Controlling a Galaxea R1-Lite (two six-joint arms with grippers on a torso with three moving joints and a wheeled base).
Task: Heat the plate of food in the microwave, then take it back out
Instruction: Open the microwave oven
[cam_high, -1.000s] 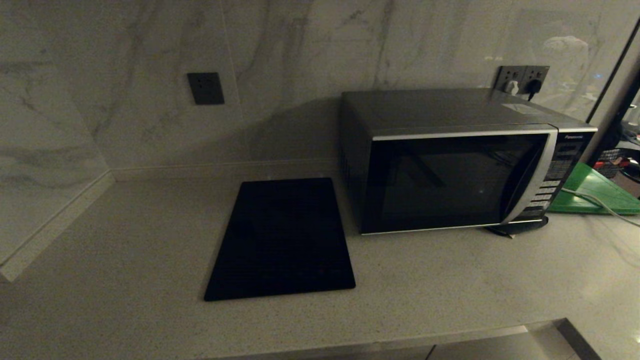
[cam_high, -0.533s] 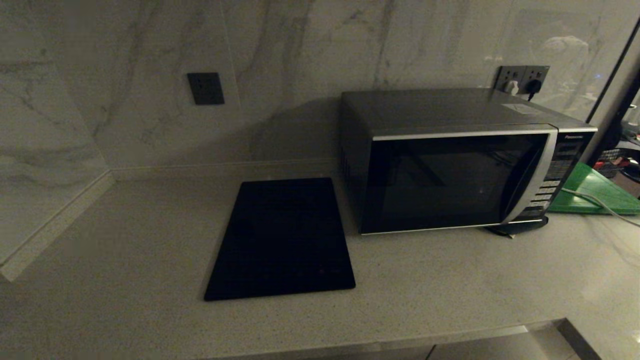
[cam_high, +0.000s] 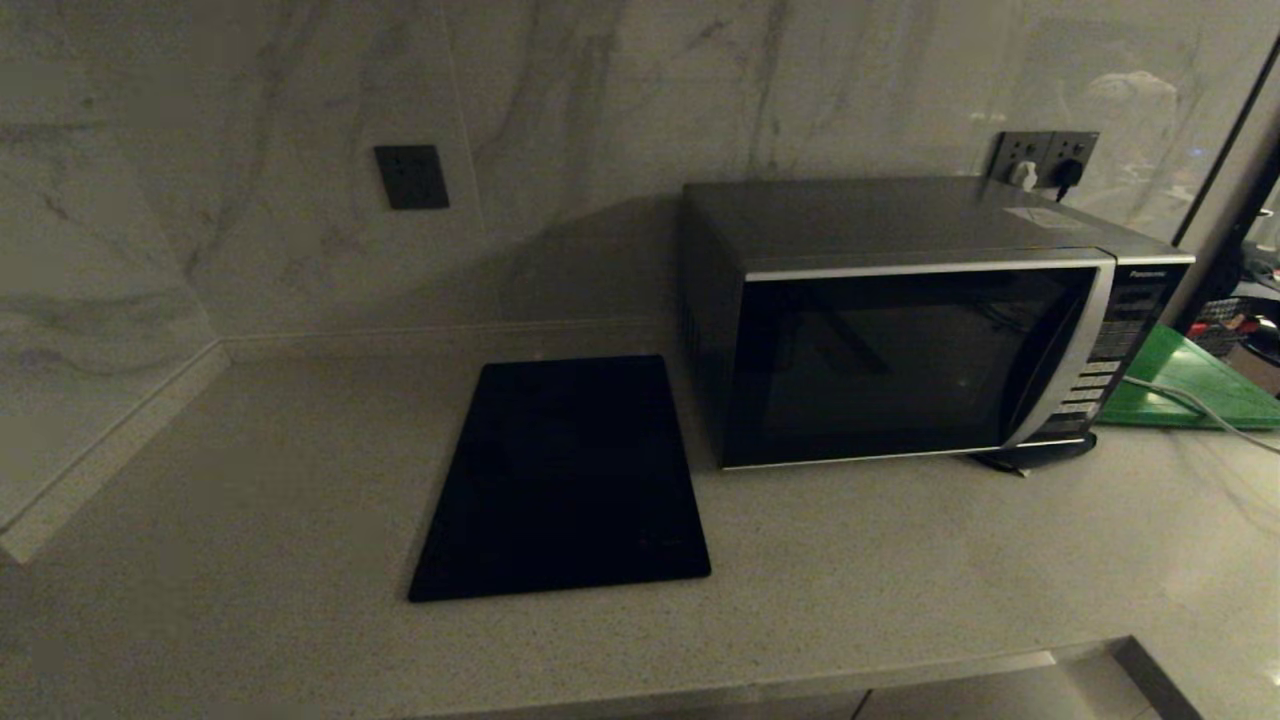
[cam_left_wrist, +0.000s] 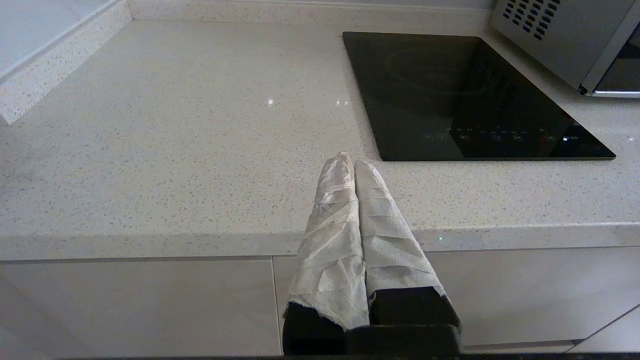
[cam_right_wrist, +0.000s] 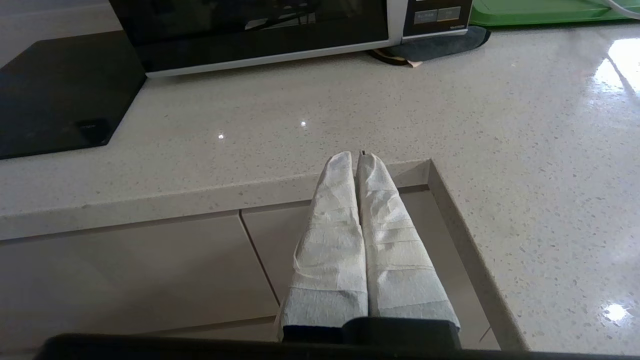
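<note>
I am standing at the counter (cam_high: 880, 600) with both arms held low in front of the cupboards. My left gripper (cam_left_wrist: 348, 162) is pressed shut with nothing in it, and it points toward the flat black slab (cam_high: 565, 475). My right gripper (cam_right_wrist: 356, 159) is shut and empty too, near the edge of the counter, facing the microwave (cam_high: 920, 320).

The microwave sits at the back by the wall, just beside the black slab. Its door is closed. A green board (cam_high: 1185, 385) lies on its far side. I cannot see the plate of food anywhere, not on the counter and not through the dark glass.

I think the job has not really started. The big trouble is that I may go looking for the plate in the wrong spot and bump the slab or the white cable (cam_high: 1190, 405). Also, my grippers are wrapped in crinkled white tape, so a plate could slip and tip its food out.
</note>
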